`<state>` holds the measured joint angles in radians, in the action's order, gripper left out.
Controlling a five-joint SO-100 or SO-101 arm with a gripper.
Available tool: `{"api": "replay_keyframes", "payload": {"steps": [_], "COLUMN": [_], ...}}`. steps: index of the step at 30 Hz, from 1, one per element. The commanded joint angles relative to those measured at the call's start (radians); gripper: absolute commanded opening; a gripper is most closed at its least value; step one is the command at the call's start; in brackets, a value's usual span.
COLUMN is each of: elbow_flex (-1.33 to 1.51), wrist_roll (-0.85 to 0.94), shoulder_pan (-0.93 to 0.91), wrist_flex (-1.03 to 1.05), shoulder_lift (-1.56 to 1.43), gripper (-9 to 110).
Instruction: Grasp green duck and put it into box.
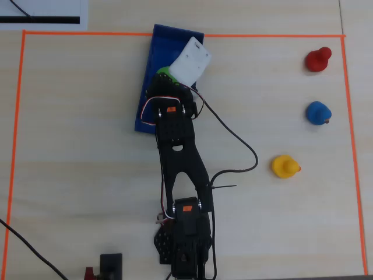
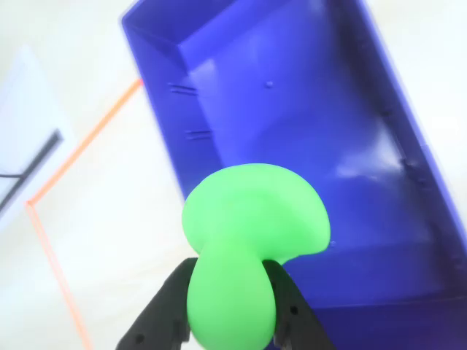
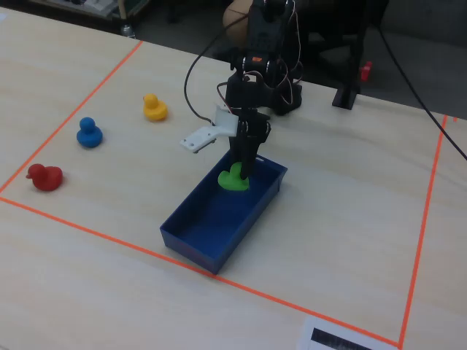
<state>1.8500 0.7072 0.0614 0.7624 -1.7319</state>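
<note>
The green duck (image 2: 248,233) is pinched between my gripper's (image 2: 232,310) two black fingers (image 2: 169,310), which are shut on its narrower part. It hangs over about the middle of the dark blue box (image 2: 306,109). In the fixed view the gripper (image 3: 239,171) points down at a slant with the green duck (image 3: 233,180) at about rim level inside the box (image 3: 186,248). I cannot tell whether it touches the floor. From overhead only a sliver of the green duck (image 1: 162,72) shows beside the white wrist block over the box (image 1: 157,46).
A red duck (image 1: 318,59), a blue duck (image 1: 319,112) and a yellow duck (image 1: 285,167) stand in a column at the right in the overhead view. Orange tape (image 1: 17,146) frames the work area. The box's inside holds nothing else.
</note>
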Motion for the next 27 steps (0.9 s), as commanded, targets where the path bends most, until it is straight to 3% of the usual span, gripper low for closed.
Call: {"api": "replay_keyframes", "payload": {"steps": [1, 8, 11, 16, 27], "elbow_flex": [-0.003, -0.017, -0.028, 0.017, 0.334], "wrist_roll": [0.031, 0.009, 0.008, -0.014, 0.107], "shoulder_pan": [-0.003, -0.015, -0.018, -0.04, -0.005], "wrist_flex": [0.037, 0.057, 0.077, 0.081, 0.178], "shoulder_lift": [-0.002, -0.018, -0.061, -0.252, -0.934], "gripper": [22, 32, 25, 0, 0]}}
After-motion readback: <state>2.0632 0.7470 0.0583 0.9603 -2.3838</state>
